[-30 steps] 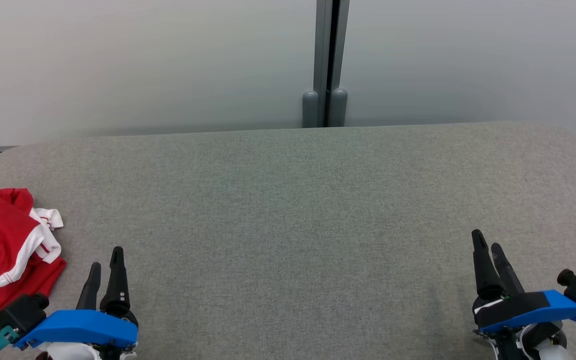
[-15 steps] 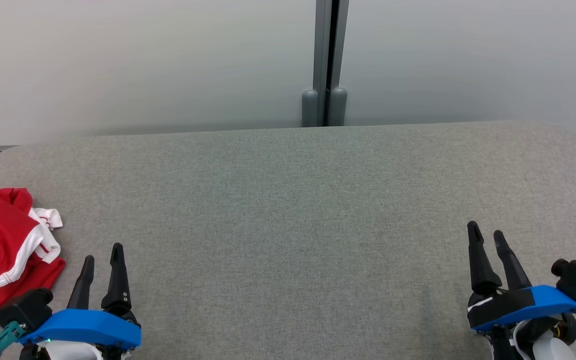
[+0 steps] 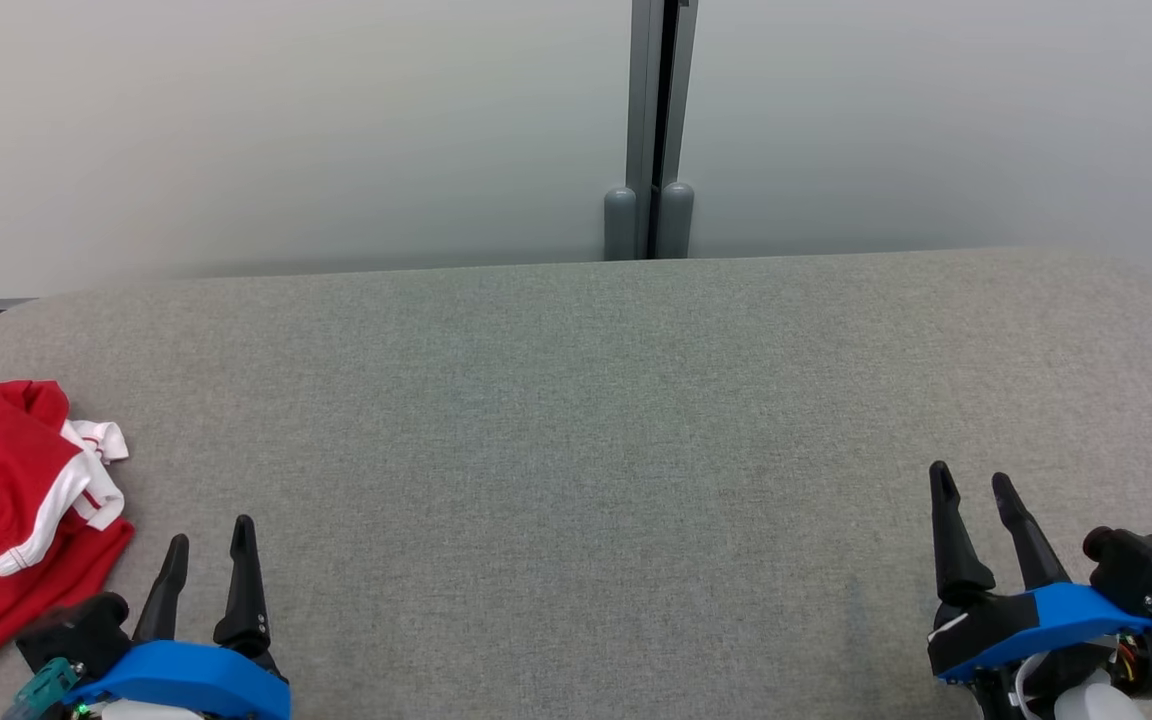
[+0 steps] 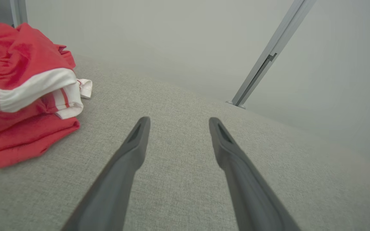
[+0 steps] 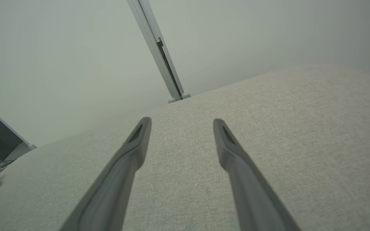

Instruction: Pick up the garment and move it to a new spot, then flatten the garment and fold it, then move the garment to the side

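Although the red and white garment (image 3: 16, 520) lies crumpled on the grey surface (image 3: 576, 400), just to the left of the left gripper (image 3: 211, 531), it does not touch it. This gripper has its jaws spread and holds nothing. The right gripper (image 3: 968, 474), also spread and empty, is well apart from the garment.

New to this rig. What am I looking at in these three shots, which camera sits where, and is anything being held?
It is a two-armed robot facing a grey fabric-covered table. The wide picture comes from its head, looking down: the left gripper is at lower left and the right gripper at lower right, each with two dark fingers. The other two pictures come from wrist cameras, each looking along its own gripper's fingers. A crumpled red garment with white trim lies at the table's left edge, beside the left gripper and untouched. Both grippers are open and hold nothing.
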Robot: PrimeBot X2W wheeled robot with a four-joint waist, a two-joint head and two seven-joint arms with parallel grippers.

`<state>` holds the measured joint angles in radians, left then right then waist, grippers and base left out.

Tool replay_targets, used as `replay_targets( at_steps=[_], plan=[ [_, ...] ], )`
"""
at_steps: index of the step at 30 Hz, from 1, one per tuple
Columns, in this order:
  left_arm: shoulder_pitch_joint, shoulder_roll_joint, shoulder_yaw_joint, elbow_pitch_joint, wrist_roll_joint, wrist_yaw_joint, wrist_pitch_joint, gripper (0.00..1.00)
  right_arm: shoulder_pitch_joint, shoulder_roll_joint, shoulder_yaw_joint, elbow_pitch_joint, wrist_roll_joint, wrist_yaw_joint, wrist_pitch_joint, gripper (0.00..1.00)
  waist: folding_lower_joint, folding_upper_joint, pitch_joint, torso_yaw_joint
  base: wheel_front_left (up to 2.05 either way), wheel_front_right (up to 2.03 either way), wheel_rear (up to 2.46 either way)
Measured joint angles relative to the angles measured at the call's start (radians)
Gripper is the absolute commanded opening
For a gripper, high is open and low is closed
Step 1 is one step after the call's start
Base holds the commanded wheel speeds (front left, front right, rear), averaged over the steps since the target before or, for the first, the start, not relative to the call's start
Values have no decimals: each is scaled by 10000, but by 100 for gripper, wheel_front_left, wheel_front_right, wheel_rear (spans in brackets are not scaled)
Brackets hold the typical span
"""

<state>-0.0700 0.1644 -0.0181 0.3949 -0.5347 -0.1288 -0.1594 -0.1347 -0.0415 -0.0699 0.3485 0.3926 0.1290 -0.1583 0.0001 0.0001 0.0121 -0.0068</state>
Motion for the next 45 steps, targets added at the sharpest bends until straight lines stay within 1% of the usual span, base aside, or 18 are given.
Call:
replay_targets(
  at_steps=[19, 29, 35, 45],
  plan=[
    [84, -102, -46, 393, 1732, 0, -435, 100, 116, -19, 21, 332, -1893, 2, -439, 100, 0, 0, -174, 16, 0, 0, 0],
    [118, -157, -297, 723, 2573, -2, -629, 100, 148, -29, 90, 629, -2844, 2, -642, 100, -1, 0, -358, 57, 0, 0, 0],
    [125, -203, -311, 938, 3110, -4, -767, 100, 148, -35, 13, 905, -3233, 6, -780, 100, -1, -1, -472, 59, 0, 0, 0],
    [231, -295, -217, 968, 3714, -8, -949, 100, 143, -50, -73, 865, -3772, 8, -955, 100, -1, 0, -446, 85, 0, 0, 0]
  ],
)
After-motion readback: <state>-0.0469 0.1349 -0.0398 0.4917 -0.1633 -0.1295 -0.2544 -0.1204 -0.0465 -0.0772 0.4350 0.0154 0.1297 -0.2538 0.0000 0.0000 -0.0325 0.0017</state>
